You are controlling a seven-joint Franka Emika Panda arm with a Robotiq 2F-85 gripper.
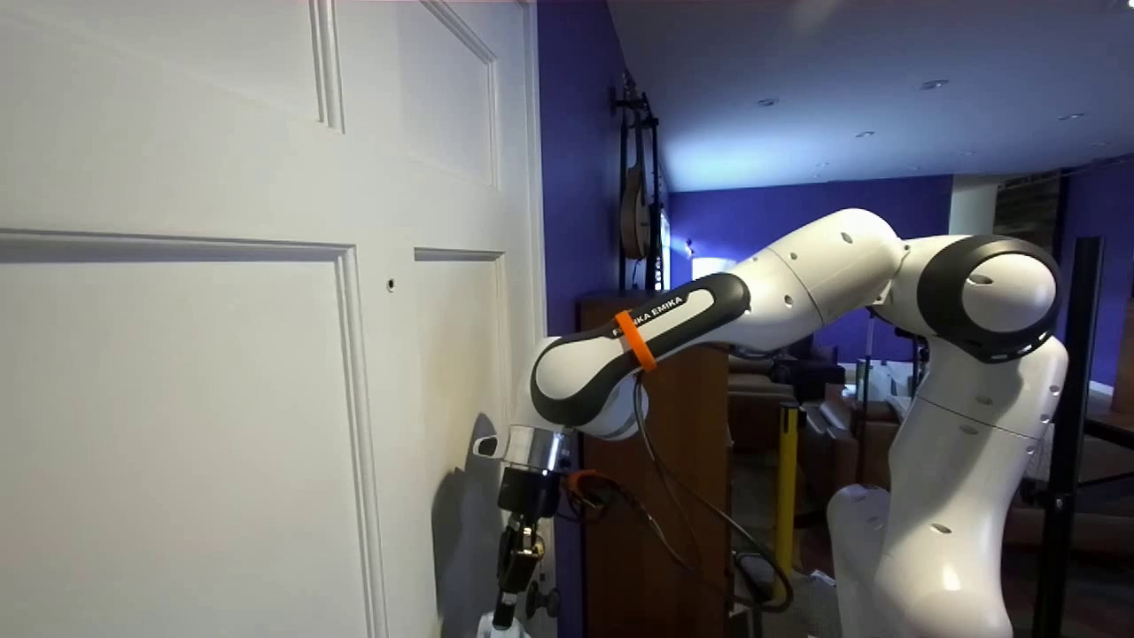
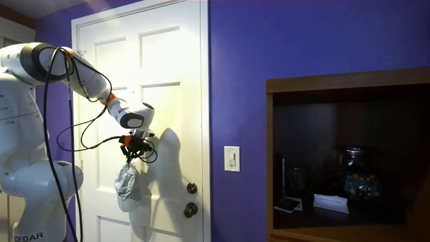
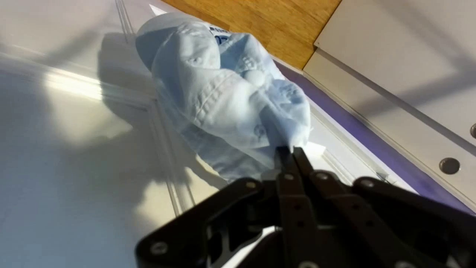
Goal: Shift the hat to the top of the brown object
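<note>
The gripper (image 3: 290, 152) pinches the hat (image 2: 127, 186), hanging before the door (image 2: 159, 111), at the end opposite the brim (image 3: 150, 44). Soft and probably light, it should hold well there; grip depth is unclear.

You've got purple wall (image 2: 237, 84) either side of the white panelled door (image 2: 189, 114), light switch (image 2: 232, 158) just beside it, guitar (image 1: 634, 217) hung farther off, wood floor (image 3: 286, 22) below it, ceiling lights (image 1: 934, 85) well away from it.

The gripper (image 1: 504, 613) pinches the hat (image 1: 501, 630) near the white door (image 1: 266, 381). The brown cabinet (image 1: 633, 585) stands behind the arm (image 1: 802, 279)
</note>
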